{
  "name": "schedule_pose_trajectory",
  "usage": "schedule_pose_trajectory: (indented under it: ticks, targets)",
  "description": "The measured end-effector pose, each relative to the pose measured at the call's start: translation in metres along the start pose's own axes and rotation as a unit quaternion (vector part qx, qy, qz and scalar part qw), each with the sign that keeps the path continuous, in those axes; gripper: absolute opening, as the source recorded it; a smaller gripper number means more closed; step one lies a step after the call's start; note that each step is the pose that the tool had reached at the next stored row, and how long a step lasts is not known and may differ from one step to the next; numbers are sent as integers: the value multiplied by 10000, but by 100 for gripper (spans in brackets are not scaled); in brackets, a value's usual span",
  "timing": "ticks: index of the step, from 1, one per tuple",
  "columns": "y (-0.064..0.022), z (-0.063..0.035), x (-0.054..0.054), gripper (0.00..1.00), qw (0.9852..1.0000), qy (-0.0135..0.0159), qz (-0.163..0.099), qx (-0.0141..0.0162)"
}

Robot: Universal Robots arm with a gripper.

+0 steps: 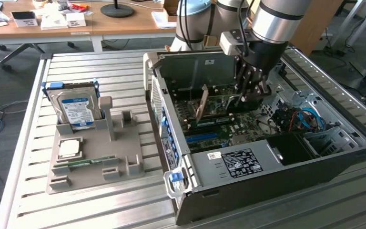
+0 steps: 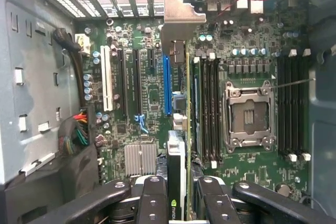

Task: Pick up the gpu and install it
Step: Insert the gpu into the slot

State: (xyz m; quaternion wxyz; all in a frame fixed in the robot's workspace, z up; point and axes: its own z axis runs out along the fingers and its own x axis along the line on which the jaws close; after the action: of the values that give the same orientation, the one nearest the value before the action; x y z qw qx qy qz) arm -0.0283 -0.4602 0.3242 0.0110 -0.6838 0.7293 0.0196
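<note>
Now the gripper (image 1: 249, 95) pinches the gpu (image 1: 211, 106) edge-on, upright inside the open case (image 1: 266, 191) at the exterior view's centre, seemingly so its connector edge faces the board's (image 2: 147, 124) slots.

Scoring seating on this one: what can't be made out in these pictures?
1. Whether the gpu has its connector edge in a slot: in the wrist view the card, seen edge-on in the claw, covers what lies under it; in the exterior view it is too small to tell.
2. The gpu's fan face: exterior view, partly covered by the gripper.
3. The text on the hard drive label: exterior view, too small.
</note>
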Motion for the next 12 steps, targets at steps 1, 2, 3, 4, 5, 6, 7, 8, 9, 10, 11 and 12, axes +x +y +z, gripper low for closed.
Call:
schedule_pose_trajectory:
  ticks: [1, 2, 3, 4, 5, 6, 7, 8, 9, 10, 11, 12]
  targets:
    - [4, 13, 1, 27, 10000, 0, -9, 0]
    - [4, 25, 1, 27, 10000, 0, -22, -1]
    - [4, 32, 2, 27, 10000, 0, -36, -1]
    - [4, 40, 2, 27, 10000, 0, -51, -2]
    - [5, 48, 2, 27, 10000, 1, -61, -3]
    - [7, 56, 3, 27, 10000, 0, -67, -2]
    - [11, 67, 3, 27, 10000, 1, -71, -3]
    - [16, 80, 4, 27, 10000, 1, -77, -3]
    - [23, 94, 5, 27, 10000, 0, -81, -3]
    - [34, 107, 7, 27, 10000, 0, -83, -3]
    - [44, 118, 8, 27, 10000, 1, -85, -4]
    - [53, 129, 9, 27, 10000, 1, -87, -3]
